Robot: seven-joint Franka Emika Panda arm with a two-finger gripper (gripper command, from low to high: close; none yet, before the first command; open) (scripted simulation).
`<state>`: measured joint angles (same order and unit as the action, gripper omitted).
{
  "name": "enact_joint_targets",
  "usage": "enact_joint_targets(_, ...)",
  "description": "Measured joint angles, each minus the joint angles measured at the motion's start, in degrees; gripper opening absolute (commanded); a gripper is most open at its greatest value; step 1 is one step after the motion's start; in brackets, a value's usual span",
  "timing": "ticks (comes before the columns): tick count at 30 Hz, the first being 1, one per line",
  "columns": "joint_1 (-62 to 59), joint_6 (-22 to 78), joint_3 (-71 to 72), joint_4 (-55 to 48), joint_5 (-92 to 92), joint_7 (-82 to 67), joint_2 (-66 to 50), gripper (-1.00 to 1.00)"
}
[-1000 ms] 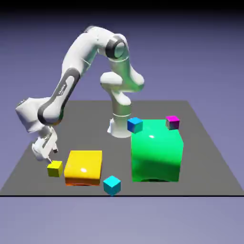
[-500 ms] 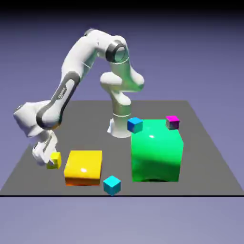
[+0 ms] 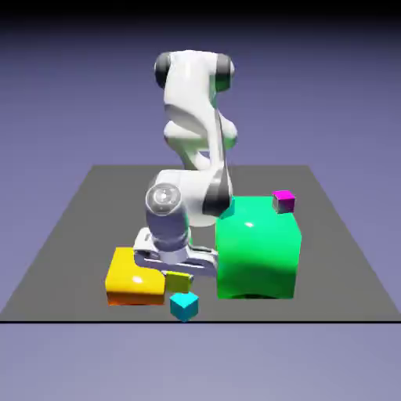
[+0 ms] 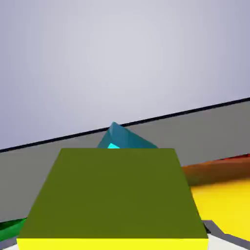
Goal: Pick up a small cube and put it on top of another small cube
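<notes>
The fingers (image 3: 178, 276) are clamped on the yellow cube (image 3: 178, 282), which is held between them, large across the bottom of the hand view, with its near face lit bright yellow and its broad face in olive shade. In the exterior view the yellow cube is seen just below the hand (image 3: 174, 254). The cyan cube (image 3: 184, 305) is seen directly below the yellow cube in that view, on the surface (image 3: 337, 274) near its front edge; in the hand view it is partly hidden behind the held cube. Whether the two cubes are touching cannot be told. Toward the exterior view's left, the yellow-orange block (image 3: 135, 278) is seen beside the hand, partly covered by it. Toward the exterior view's right, the green block (image 3: 257, 251) is placed, with the magenta cube (image 3: 283, 201) seen at its upper right. The arm (image 3: 192, 117) is bent above the surface.
</notes>
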<state>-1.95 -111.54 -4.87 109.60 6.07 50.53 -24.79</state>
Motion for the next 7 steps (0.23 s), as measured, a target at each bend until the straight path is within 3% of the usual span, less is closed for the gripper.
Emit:
enact_joint_targets(3,0.08,-7.46,0.43,3.98,0.74,-0.56,-3.50,-1.00)
enact_joint_targets(4,0.10,-9.07,0.52,4.84,0.90,-0.69,-4.26,1.00)
enact_joint_targets(7,0.07,-6.58,0.38,3.51,0.45,-0.41,-3.09,1.00)
